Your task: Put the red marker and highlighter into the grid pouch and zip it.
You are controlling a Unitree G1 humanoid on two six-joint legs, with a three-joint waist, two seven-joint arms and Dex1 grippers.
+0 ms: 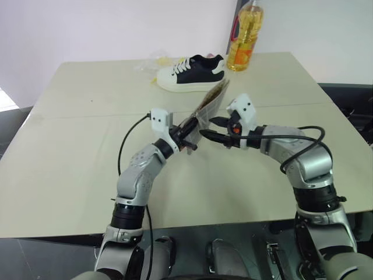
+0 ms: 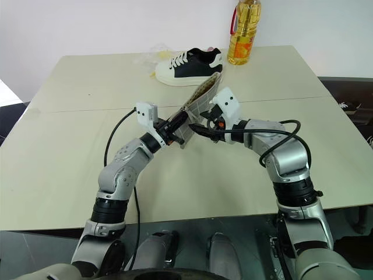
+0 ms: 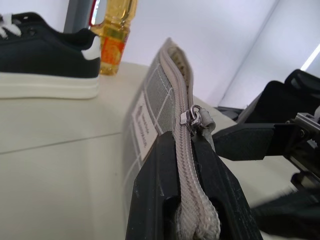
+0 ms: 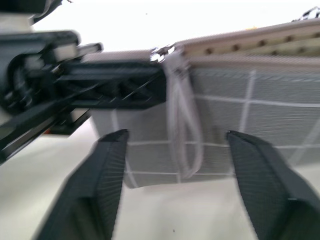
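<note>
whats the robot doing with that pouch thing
The left end effector is shut on the zipper edge of a flat grey fabric pouch with white grid lines, holding it up above the beige table. The right end effector, fingers apart, faces the pouch's zipper pull. The zipper looks partly open.
</note>
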